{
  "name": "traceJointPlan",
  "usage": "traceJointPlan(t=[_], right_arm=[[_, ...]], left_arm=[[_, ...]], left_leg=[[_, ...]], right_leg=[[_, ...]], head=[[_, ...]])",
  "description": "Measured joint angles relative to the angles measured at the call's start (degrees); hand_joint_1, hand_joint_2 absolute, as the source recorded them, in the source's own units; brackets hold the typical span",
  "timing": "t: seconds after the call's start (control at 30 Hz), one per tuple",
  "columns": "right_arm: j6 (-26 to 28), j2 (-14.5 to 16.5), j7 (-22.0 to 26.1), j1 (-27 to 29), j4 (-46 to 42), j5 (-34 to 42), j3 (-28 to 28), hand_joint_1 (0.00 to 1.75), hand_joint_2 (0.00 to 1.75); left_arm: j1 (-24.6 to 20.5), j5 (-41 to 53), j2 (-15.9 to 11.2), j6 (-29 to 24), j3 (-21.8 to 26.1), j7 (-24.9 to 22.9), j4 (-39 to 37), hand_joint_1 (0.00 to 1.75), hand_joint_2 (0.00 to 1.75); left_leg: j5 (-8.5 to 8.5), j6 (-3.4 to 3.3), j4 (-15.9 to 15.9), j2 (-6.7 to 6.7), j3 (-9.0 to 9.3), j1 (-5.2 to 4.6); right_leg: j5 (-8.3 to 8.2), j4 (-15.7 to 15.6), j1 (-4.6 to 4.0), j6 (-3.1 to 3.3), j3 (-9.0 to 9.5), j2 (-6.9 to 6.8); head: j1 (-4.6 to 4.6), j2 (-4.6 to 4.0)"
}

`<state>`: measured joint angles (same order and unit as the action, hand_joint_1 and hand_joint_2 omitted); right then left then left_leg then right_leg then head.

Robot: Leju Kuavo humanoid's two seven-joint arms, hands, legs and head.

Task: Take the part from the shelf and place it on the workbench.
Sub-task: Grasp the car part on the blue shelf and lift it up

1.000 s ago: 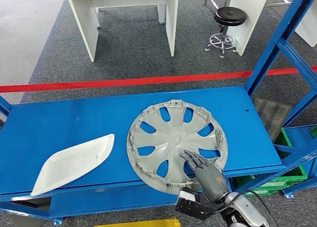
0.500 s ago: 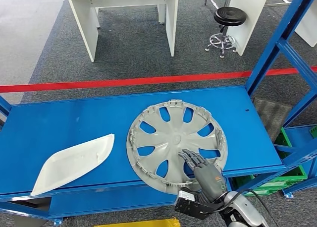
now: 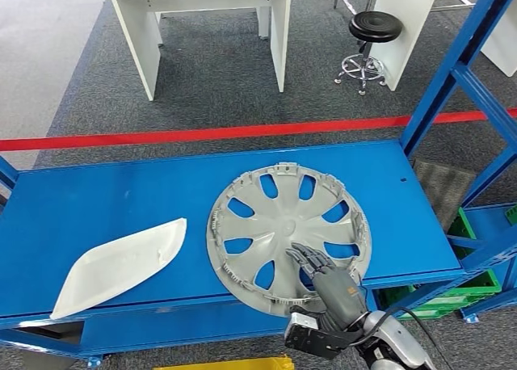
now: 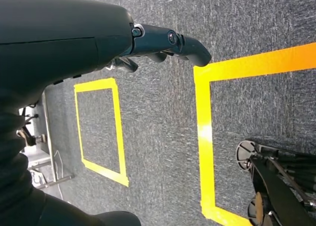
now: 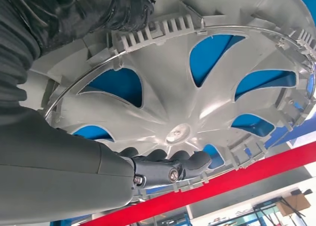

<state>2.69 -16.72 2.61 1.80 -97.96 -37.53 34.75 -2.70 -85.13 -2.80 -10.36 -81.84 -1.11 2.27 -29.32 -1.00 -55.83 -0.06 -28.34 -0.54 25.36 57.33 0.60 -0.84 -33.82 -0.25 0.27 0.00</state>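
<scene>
Hubcap first: your round grey plastic wheel cover [image 3: 287,237] lies flat, inner side up, on the blue metal shelf [image 3: 91,200], toward its right half, with its near rim overhanging the shelf's front edge. Your right hand [image 3: 329,285] reaches in from below over that near rim, dark fingers [image 3: 308,257] stretched flat across the spokes and pointing toward the hub. In the right wrist view the thumb [image 5: 123,9] sits at the ribbed rim while the fingers lie extended over the inner face; you can see them apart and not curled around anything, so the hand is open and resting against the cover rather than clasping it. Your left hand [image 4: 111,38] hangs over dark grey carpet marked with yellow tape squares [image 4: 98,130], fingers extended, holding nothing. To the left on the shelf lies a white elongated plastic panel [image 3: 119,265], well apart from the cover. Beyond the shelf runs a red floor line [image 3: 182,134], then a white table [image 3: 201,14] and a black round stool [image 3: 373,31].
</scene>
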Motion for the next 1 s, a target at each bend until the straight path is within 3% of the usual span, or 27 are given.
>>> traceJointPlan(t=[0.43, 1.0], right_arm=[[0.35, 0.54, 1.39, -0.51, 0.0, 0.41, 0.67, 0.0, 1.75], [-4.96, 0.3, 0.86, -3.94, 4.05, 4.16, 4.73, 0.0, 1.75]], left_arm=[[-0.09, 0.0, -0.07, 0.19, -0.13, -0.48, 0.09, 0.0, 1.75], [-0.31, 0.04, -0.5, 0.78, -0.74, -1.28, 0.38, 0.0, 1.75]], left_leg=[[0.0, 0.0, 0.0, 0.0, 0.0, 0.0], [0.01, 0.01, 0.0, 0.01, 0.01, 0.0]], right_leg=[[0.0, 0.0, 0.0, 0.0, 0.0, 0.0], [0.0, 0.0, 0.0, 0.0, 0.0, 0.02]], head=[[-0.01, 0.0], [0.0, 0.0]])
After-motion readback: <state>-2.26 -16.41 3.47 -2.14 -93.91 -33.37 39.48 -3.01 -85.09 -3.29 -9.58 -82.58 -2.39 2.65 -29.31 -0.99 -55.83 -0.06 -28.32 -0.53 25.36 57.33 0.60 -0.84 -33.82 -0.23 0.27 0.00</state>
